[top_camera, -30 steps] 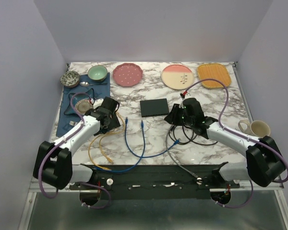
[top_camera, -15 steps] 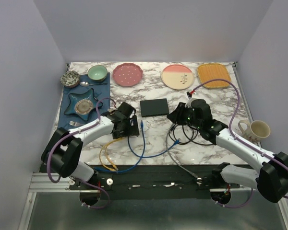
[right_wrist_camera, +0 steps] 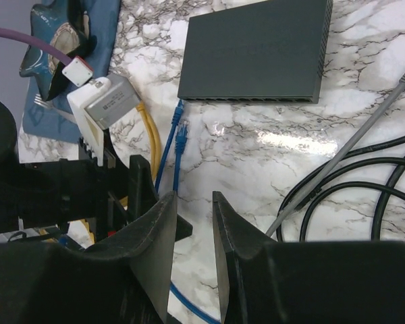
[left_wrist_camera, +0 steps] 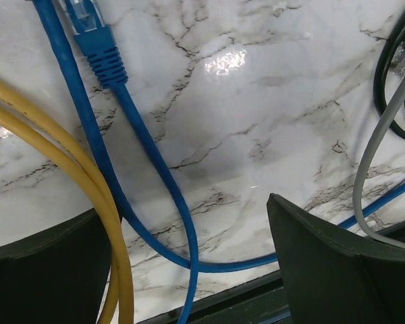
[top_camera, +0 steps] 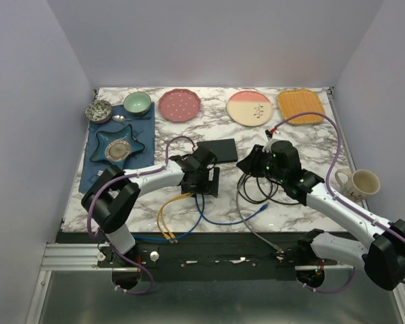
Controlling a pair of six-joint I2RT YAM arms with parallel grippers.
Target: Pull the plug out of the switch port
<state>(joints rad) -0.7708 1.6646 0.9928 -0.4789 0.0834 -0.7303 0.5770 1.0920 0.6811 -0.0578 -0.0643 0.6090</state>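
Observation:
The switch (top_camera: 216, 150) is a flat black box on the marble table, also in the right wrist view (right_wrist_camera: 256, 50). Two blue plugs (right_wrist_camera: 180, 131) lie loose on the marble just in front of its near left corner, apart from it. One blue plug (left_wrist_camera: 88, 27) shows in the left wrist view. My left gripper (top_camera: 208, 182) hangs just in front of the switch, open wide and empty (left_wrist_camera: 185, 219), over blue and yellow cable. My right gripper (top_camera: 251, 164) is right of the switch, its jaws a narrow gap apart with nothing between them (right_wrist_camera: 194, 199).
A yellow cable (top_camera: 163, 216), a blue cable (top_camera: 212, 217), a black cable coil (top_camera: 255, 192) and a grey cable (right_wrist_camera: 351, 142) lie in front. Plates (top_camera: 179, 104) and bowls (top_camera: 137, 102) line the back. A blue placemat (top_camera: 94, 172) lies left, a mug (top_camera: 361, 181) right.
My left arm has swept right from the placemat to just in front of the switch, dragging the blue and yellow cables along. My right gripper has risen slightly.

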